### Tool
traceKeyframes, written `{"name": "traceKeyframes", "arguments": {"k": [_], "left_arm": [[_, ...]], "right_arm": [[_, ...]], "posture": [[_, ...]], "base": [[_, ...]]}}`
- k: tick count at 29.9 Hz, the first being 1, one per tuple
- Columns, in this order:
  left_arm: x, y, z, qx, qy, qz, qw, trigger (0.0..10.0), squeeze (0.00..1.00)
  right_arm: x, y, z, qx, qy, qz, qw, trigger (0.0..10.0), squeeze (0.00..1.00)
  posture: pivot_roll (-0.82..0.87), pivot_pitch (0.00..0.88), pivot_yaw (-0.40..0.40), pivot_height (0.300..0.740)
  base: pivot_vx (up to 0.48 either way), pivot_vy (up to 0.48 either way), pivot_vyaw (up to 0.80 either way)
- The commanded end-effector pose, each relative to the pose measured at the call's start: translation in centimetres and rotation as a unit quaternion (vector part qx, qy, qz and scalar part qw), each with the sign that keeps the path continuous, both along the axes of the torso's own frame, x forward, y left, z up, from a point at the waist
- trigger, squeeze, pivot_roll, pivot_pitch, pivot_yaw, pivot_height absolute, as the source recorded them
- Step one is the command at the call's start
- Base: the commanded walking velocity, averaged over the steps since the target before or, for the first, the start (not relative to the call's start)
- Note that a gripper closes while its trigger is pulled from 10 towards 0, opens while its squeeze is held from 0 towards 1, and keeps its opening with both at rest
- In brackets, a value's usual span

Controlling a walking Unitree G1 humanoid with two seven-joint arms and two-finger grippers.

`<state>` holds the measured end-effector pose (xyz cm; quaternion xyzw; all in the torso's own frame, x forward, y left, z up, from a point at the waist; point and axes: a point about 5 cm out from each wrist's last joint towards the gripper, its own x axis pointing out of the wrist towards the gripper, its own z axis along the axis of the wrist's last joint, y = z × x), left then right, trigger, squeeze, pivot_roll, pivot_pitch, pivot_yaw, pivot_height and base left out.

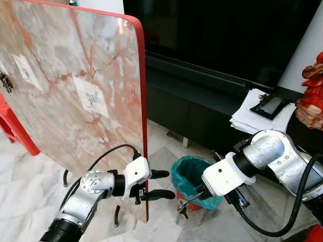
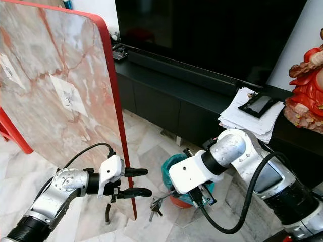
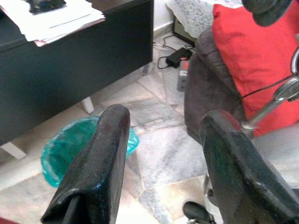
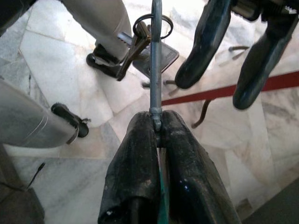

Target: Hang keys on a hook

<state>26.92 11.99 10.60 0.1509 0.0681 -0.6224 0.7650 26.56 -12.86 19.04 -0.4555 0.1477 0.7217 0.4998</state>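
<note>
Left gripper (image 1: 160, 184): low and near, beside the red right edge of the board (image 1: 75, 96); jaws apart, holding nothing.
Right gripper (image 2: 175, 193): low, to the right of the left gripper, in front of the bin (image 1: 194, 179); jaws clamped together on a thin metal rod (image 4: 155, 60).
Keys (image 2: 155, 206): hang from the far end of the rod on a ring, well above the floor (image 1: 30, 201) and between the two grippers.
Board: marbled panel with red rim, propped upright and tilted, on the left; carries two white pads, each with a small hook (image 1: 90, 101); the second hook (image 1: 23, 73) lies further left.
Far: black cabinet (image 1: 202, 101) with a stack of papers (image 1: 255, 113) at right.
Step in hand: keys are gripped and carried low; hanging is not yet done.
Next move, as judged: move the right gripper left to pass the keys into the left gripper's open jaws.
Risk, as judged: the ring swings free on the rod, so alignment may drift.
Right wrist view: shows the jaws pinched on the rod, and the ring, which the eye views leave small.
Left wrist view: shows the gap between the jaws and the bin beyond.
Eye views: show the board and hooks.
</note>
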Motion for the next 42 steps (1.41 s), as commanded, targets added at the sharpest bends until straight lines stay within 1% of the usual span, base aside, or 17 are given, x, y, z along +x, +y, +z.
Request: {"name": "traceKeyframes", "arguments": {"k": [1,8,10,13,17,25,30,32,36,37,42], "left_arm": [[-0.1,0.0,0.7,0.005,-0.001,-0.016,1.000,10.0,0.00],[-0.1,0.1,1.1,0.006,0.002,-0.024,1.000,10.0,0.00],[-0.3,0.3,0.9,0.021,0.014,-0.037,0.999,10.0,0.00],[-0.5,0.2,1.2,0.021,0.018,-0.047,0.999,10.0,0.00],[-0.8,0.1,1.5,0.026,0.017,-0.060,0.998,10.0,0.00],[-0.7,-0.2,1.8,0.025,0.012,-0.063,0.998,10.0,0.00],[-1.1,-0.2,1.7,0.036,0.025,-0.074,0.996,10.0,0.00],[-1.6,0.2,1.4,0.058,0.037,-0.092,0.993,10.0,0.00],[-1.5,0.4,1.3,0.069,0.032,-0.084,0.993,10.0,0.00],[-1.5,0.6,1.1,0.080,0.033,-0.083,0.993,10.0,0.00],[-1.5,0.8,0.9,0.090,0.035,-0.085,0.992,10.0,0.00]], "right_arm": [[-0.3,0.7,0.4,0.009,-0.011,0.017,1.000,0.0,0.00],[-0.1,1.3,0.6,0.019,-0.018,0.019,0.999,0.0,0.00],[-0.2,1.7,0.7,0.023,-0.019,0.022,0.999,0.0,0.00],[-0.2,2.2,0.8,0.030,-0.021,0.027,0.999,0.0,0.00],[0.0,2.7,1.1,0.044,-0.028,0.028,0.998,0.0,0.00],[0.1,3.5,1.3,0.058,-0.032,0.029,0.997,0.0,0.00],[0.2,3.5,1.3,0.058,-0.033,0.028,0.997,0.0,0.00],[0.4,3.3,1.2,0.052,-0.036,0.026,0.998,0.0,0.00],[0.5,3.1,1.1,0.043,-0.037,0.024,0.998,0.0,0.00],[0.5,2.9,1.0,0.039,-0.037,0.023,0.998,0.0,0.00],[0.5,2.7,0.9,0.030,-0.037,0.021,0.999,0.0,0.00]], "posture": [[0.04,0.045,-0.016,0.740],[0.04,0.047,-0.015,0.740],[0.04,0.048,-0.016,0.740],[0.04,0.051,-0.017,0.740],[0.04,0.054,-0.018,0.740],[0.04,0.055,-0.020,0.740],[0.04,0.055,-0.021,0.740],[0.04,0.055,-0.021,0.740],[0.04,0.055,-0.022,0.740],[0.04,0.055,-0.022,0.740],[0.04,0.055,-0.022,0.740]], "base": [[0.000,0.000,0.00],[0.000,0.000,0.00],[0.000,0.000,0.00],[0.000,0.000,0.00],[0.000,0.000,0.00],[0.000,0.000,0.00],[0.000,0.000,0.00],[0.000,0.000,0.00],[0.000,0.000,0.00],[0.000,0.000,0.00],[0.000,0.000,0.00]]}}
